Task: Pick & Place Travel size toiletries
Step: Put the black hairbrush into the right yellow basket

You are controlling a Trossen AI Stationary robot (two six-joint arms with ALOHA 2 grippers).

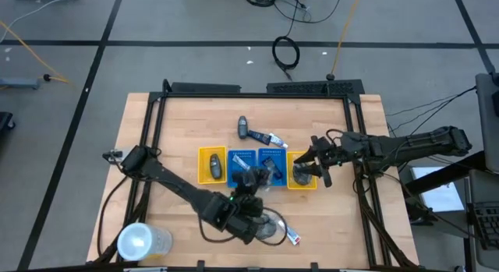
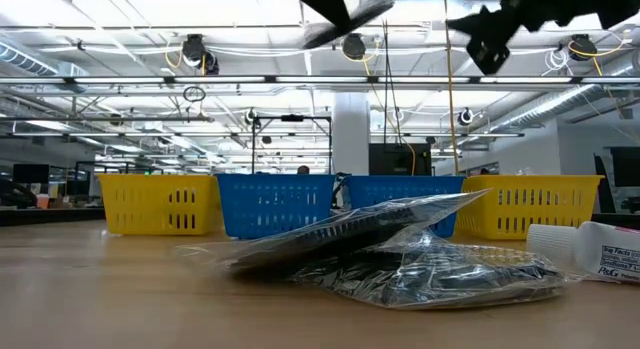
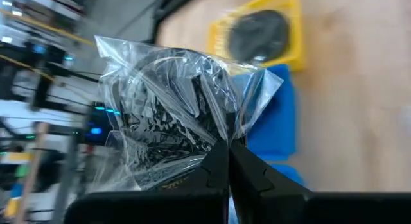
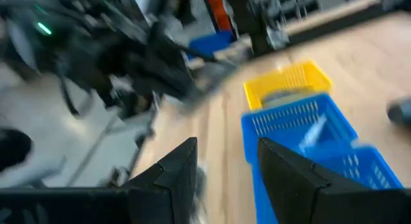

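Crinkled clear bag (image 3: pixel 173 115) with a dark mesh puff inside hangs pinched in the left gripper (image 3: pixel 229 161), lifted above the blue trays (image 1: pixel 256 162). Some trays already hold items; bags and a tube (image 2: pixel 590 251), its label unreadable, wait on the table (image 1: pixel 156 124). Right gripper (image 1: pixel 319 164) hovers partly open by the yellow tray (image 1: pixel 299 157).

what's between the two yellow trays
In the high view, two blue trays sit side by side between the left yellow tray and the right yellow tray, forming one row.
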